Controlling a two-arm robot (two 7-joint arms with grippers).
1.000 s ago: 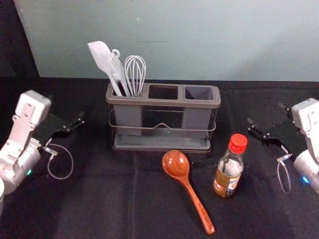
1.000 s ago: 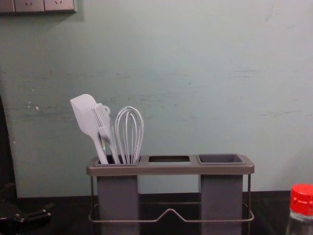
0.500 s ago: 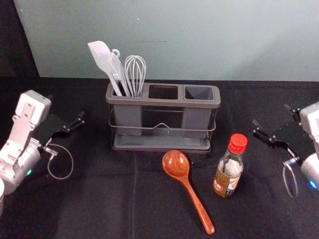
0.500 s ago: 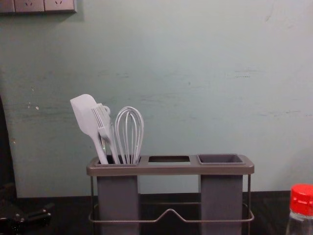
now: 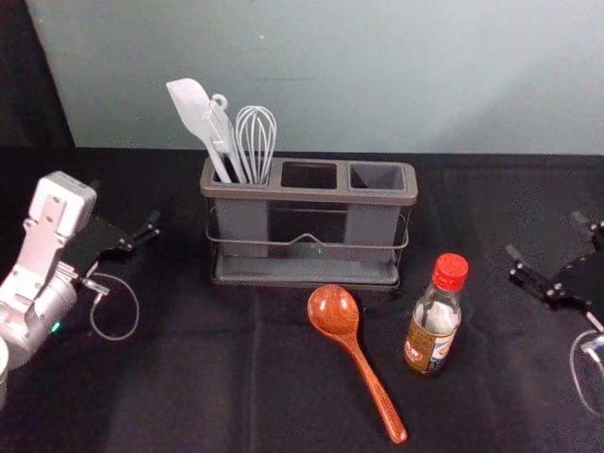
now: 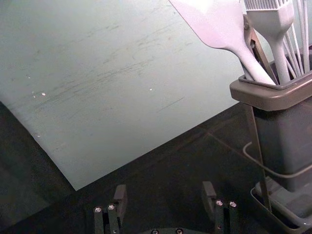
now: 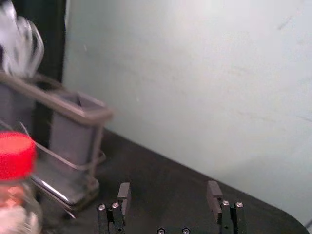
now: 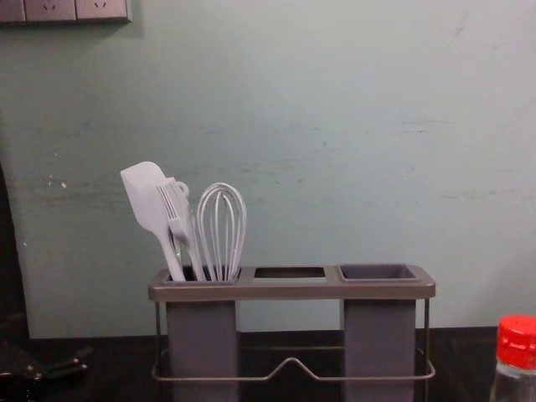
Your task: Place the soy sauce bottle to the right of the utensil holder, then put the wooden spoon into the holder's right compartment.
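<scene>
From the right, my right gripper (image 5: pixel 545 243) has open table (image 5: pixel 491 330) between it and the soy sauce bottle (image 5: pixel 433 328). On the bottle's left, the wooden spoon (image 5: pixel 333 312) hems me in. The utensil holder (image 5: pixel 311 194) stands behind both, its right compartment (image 5: pixel 377 176) open from above; over its left compartment (image 5: pixel 243 222), a spatula (image 5: pixel 192 106) and whisk (image 5: pixel 256 142) block my way down.

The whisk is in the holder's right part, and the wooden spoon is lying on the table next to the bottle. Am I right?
Almost! The whisk is in the holder's left part, as the head view shows. The wooden spoon is lying on the table next to the bottle.
</scene>
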